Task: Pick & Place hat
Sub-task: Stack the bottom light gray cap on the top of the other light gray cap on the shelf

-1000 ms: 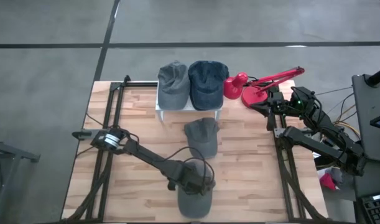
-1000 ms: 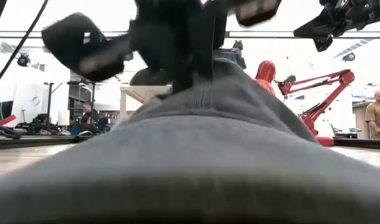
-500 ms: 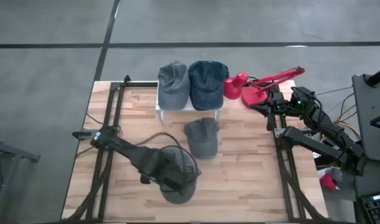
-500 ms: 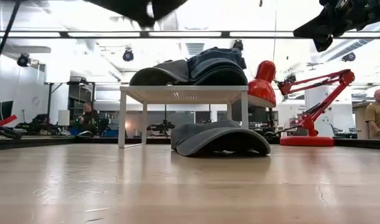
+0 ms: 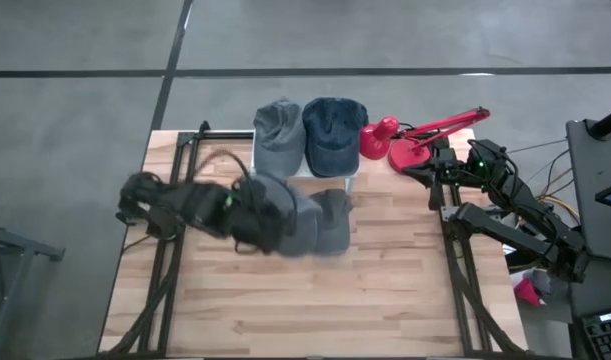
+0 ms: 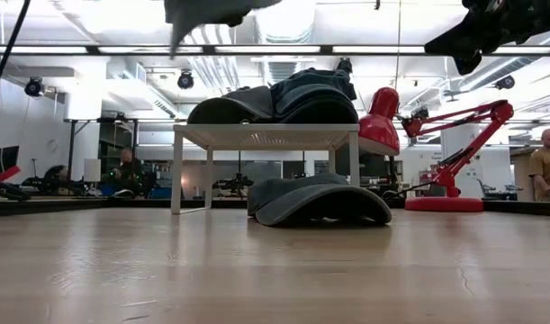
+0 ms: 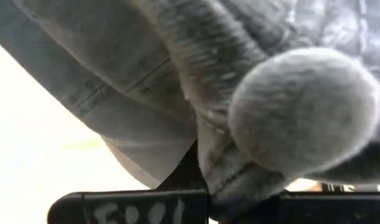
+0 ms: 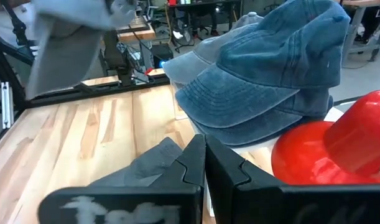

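Hat [image 5: 290,215], grey cap, is up in the air in my left gripper [image 5: 247,222], clear of the table [image 5: 385,290], blurred in the high view, hanging over the middle of the board just on the near side of the white stand [image 5: 268,178] and partly covering the second grey cap [image 5: 330,220] that lies flat on the wood. My left jaws are clamped on the cap fabric; the left wrist view is filled with grey cloth [image 7: 239,112] bunched right against the fingers. In the low view I only catch the hat's lower edge [image 6: 207,11] at the top of frame, well above the tabletop. The cap on the table [image 6: 318,200] sits in front of the stand [image 6: 265,137], touching nothing else that I can tell. On the stand I see caps side by side: a grey one [image 5: 276,125] and a stack of two blue denim ones [image 5: 333,125], touching each other. Just beside the denim caps is a red desk lamp [image 5: 410,140], shade next to the stand, base at the far right corner. My right gripper [image 5: 435,175] waits raised by the lamp at the table's right edge, jaws pressed together with nothing in them; its wrist view looks over its closed fingers [image 8: 205,165] at the denim caps [image 8: 270,81] and the lamp shade [image 8: 339,149].
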You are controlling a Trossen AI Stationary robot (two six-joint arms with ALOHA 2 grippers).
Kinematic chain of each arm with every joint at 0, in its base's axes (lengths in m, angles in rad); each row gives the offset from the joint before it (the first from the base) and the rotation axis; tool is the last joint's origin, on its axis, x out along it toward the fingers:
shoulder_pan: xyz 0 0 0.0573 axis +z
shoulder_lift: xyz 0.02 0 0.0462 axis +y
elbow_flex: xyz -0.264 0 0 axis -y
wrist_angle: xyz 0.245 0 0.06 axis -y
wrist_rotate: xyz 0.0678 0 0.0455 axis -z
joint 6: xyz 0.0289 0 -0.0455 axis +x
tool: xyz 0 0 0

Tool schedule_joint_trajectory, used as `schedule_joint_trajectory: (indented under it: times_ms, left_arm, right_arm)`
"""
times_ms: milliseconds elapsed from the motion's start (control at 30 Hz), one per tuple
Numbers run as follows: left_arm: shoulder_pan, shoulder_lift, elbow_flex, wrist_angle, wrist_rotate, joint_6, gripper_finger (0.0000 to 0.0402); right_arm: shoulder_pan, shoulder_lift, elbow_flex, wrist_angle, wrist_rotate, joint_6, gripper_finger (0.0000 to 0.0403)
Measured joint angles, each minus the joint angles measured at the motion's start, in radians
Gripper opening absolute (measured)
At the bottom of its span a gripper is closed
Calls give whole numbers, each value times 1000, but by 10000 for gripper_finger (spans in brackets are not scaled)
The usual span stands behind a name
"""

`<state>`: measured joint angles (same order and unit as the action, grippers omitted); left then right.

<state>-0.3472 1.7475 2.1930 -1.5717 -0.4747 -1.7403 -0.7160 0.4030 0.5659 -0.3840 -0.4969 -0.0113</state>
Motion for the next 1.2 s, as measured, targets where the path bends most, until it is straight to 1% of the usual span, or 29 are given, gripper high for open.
schedule_joint_trajectory:
  times_ms: [133, 333, 400, 567, 800, 1033, 1200]
  left_arm:
    - [93, -51, -2, 1, -38, 161, 0]
    - [286, -102, 9, 0, -39, 418, 0]
    - [352, -102, 25, 0, -18, 493, 0]
    - [511, -91, 67, 0, 93, 642, 0]
    - [647, -31, 162, 1, 213, 746, 0]
    - [751, 0, 154, 0, 326, 783, 0]
    - [788, 26, 154, 0, 354, 805, 0]
  right_arm:
    - [0, 0, 0, 0, 0, 1, 8]
    - [0, 0, 0, 0, 0, 4, 8]
    - [0, 0, 0, 0, 0, 4, 8]
    - [0, 0, 0, 0, 0, 3, 8]
    - [0, 0, 0, 0, 0, 4, 8]
    - [0, 0, 0, -2, 0, 4, 8]
    - [0, 0, 0, -4, 0, 22, 8]
